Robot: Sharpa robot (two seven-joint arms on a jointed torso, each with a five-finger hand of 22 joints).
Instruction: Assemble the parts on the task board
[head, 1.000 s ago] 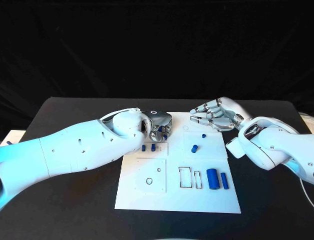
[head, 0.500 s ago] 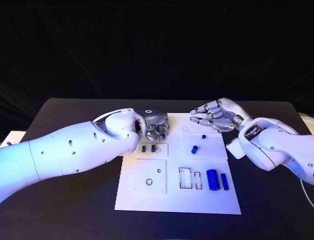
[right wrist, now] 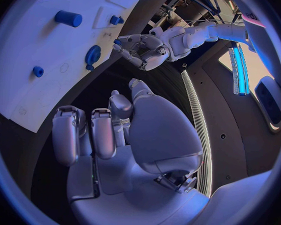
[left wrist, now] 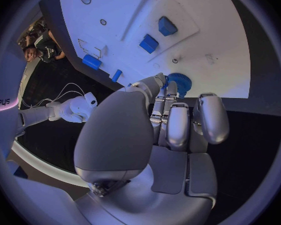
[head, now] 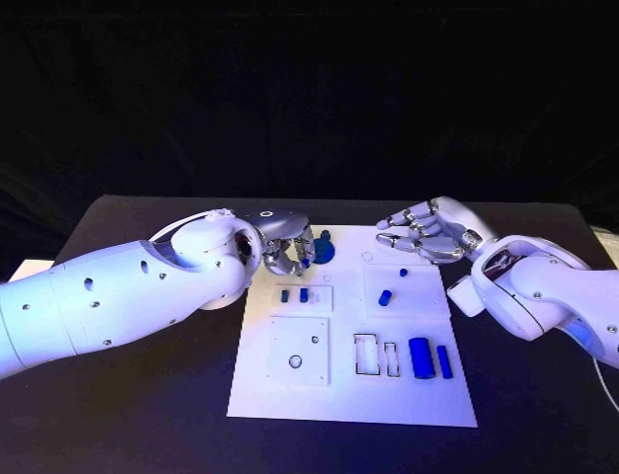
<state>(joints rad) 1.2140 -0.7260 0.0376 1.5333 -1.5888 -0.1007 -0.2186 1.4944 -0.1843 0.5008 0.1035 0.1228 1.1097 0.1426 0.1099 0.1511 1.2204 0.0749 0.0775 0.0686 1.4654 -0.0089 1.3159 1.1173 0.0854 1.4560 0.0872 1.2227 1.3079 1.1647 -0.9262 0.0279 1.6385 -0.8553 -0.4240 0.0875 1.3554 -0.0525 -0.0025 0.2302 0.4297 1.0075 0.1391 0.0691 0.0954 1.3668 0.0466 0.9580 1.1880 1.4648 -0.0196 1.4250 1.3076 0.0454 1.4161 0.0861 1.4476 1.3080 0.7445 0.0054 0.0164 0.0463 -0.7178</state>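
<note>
Your left hand [head: 283, 249] sits at the upper left edge of the task board [head: 351, 400], fingers [left wrist: 178, 130] drawn together with their tips near a blue gear [left wrist: 178, 82]. The gear sits on the board, apart from the fingers. Your right hand [head: 425, 229] hangs over the board's upper right corner, fingers [right wrist: 68, 135] curled in on nothing, seemingly parked out of the way. Across the desk [head: 138, 415], loose parts wait: two small blue pieces [head: 293, 294] mid-left, a blue peg [head: 385, 294] centre, a blue cylinder [head: 422, 356] lower right.
</note>
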